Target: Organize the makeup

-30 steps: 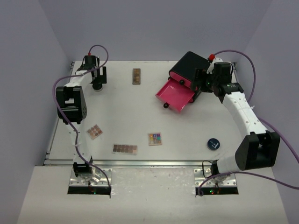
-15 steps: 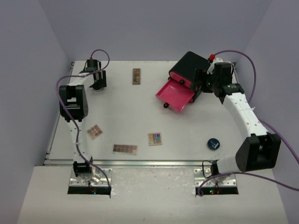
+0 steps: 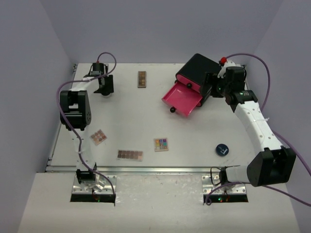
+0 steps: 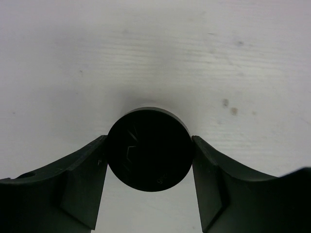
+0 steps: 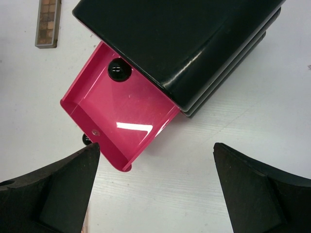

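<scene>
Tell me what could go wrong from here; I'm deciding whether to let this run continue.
1. The left gripper pinches the round black compact only by its curved rim, near the fingertips, so it may squirt out when lifted.
2. The open right gripper hangs close by the black box and its open pink plastic drawer; if the compact is carried there, the two grippers might clash.

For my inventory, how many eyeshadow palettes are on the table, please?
4: narrow palette at the back; square brown palette, long brown palette and multicoloured palette near the front. Others may be hidden.
</scene>
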Motion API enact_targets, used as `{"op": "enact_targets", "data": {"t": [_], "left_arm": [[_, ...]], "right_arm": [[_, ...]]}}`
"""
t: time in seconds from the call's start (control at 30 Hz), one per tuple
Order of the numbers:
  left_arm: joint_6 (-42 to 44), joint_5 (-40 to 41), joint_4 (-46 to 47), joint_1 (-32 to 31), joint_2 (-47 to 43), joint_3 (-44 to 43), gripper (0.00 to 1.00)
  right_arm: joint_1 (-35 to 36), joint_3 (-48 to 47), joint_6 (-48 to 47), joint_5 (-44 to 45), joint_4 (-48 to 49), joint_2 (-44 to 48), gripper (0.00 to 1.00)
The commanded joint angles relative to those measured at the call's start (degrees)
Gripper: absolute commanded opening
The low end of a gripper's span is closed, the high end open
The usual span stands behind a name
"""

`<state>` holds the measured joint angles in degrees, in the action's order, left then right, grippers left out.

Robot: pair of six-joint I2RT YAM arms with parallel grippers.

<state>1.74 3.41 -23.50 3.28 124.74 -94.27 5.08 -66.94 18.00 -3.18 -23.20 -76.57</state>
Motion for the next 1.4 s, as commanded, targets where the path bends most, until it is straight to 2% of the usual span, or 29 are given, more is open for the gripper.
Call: {"op": "enact_targets", "data": {"t": [0.0, 0.2, 0.3, 0.4, 0.6, 0.9, 1.0, 1.17, 1.37], "left_arm": [[1.26, -2.89, 1.34, -9.14, -12.41, 0.40, 0.00], [2.88, -7.98, 1.08, -25.48, -17.61, -0.62, 0.00], [3.96, -9.38, 1.32, -31.39, -16.00, -2.24, 0.00], [5.90, -7.12, 3.07, -36.36, -11.19, -5.27, 0.00], [6.93, -4.37, 2.91, -39.50, -4.54, -12.62, 0.00], [10.30, -1.57, 8.90, -42.12, -1.17, -10.44, 0.00], [11.58, 0.85, 10.27, -42.44, -0.35, -10.32, 0.04], [13.57, 2.90, 11.19, -43.52, 1.24, -10.96, 0.20], [14.02, 4.80, 11.37, -43.79, 2.26, -11.40, 0.47]], "right_arm": [[0.19, 1.04, -0.16, 0.73, 1.41, 2.06, 0.99], [0.19, 2.41, 0.09, 0.72, 2.02, 2.43, 0.99], [0.19, 3.19, 0.51, 1.29, 1.92, 2.69, 0.99], [0.11, 3.81, 1.54, 2.32, 1.60, 3.24, 0.99], [0.10, 4.72, 0.60, 3.52, 1.25, 5.28, 0.99], [0.10, 6.47, 0.19, 3.71, 1.40, 5.64, 0.99], [0.10, 7.11, 0.19, 3.80, 1.46, 5.64, 0.99], [0.08, 7.24, 0.13, 3.43, 1.49, 5.68, 0.99], [0.10, 7.53, -0.30, 3.82, 1.38, 6.72, 0.99]]}}
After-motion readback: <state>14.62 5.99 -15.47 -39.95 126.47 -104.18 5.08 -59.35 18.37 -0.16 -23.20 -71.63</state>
